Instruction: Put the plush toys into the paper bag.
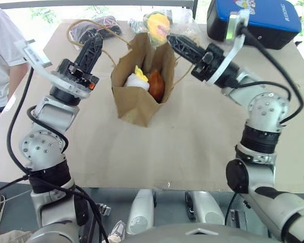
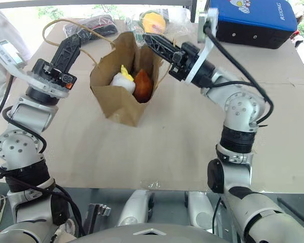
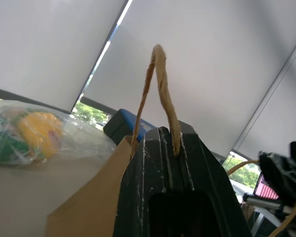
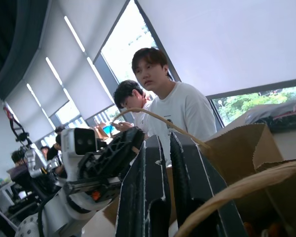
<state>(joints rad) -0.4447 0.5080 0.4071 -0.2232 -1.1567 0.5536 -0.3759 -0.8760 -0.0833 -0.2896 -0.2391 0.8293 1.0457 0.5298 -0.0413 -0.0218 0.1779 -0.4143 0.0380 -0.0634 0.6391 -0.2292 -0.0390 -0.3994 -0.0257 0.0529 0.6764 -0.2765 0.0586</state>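
Observation:
The paper bag point(image 1: 137, 104) stands open in the middle of the table. Both plush toys lie inside it: a white one with a yellow tuft point(image 1: 135, 81) and a brown one point(image 1: 156, 85) beside it. My left gripper point(image 1: 95, 39) is raised to the bag's left and shut on one twisted handle loop point(image 3: 160, 84), which rises from between its fingertips. My right gripper point(image 1: 171, 41) is at the bag's upper right rim with its fingers slightly apart. The other handle loop point(image 4: 246, 185) hangs by it.
A yellow-green toy in clear plastic point(image 1: 157, 23) lies just behind the bag. A blue and black case point(image 1: 253, 20) sits at the back right, and dark items in plastic point(image 1: 104, 24) at the back left. A person in a white shirt point(image 1: 2, 50) stands at the table's left edge.

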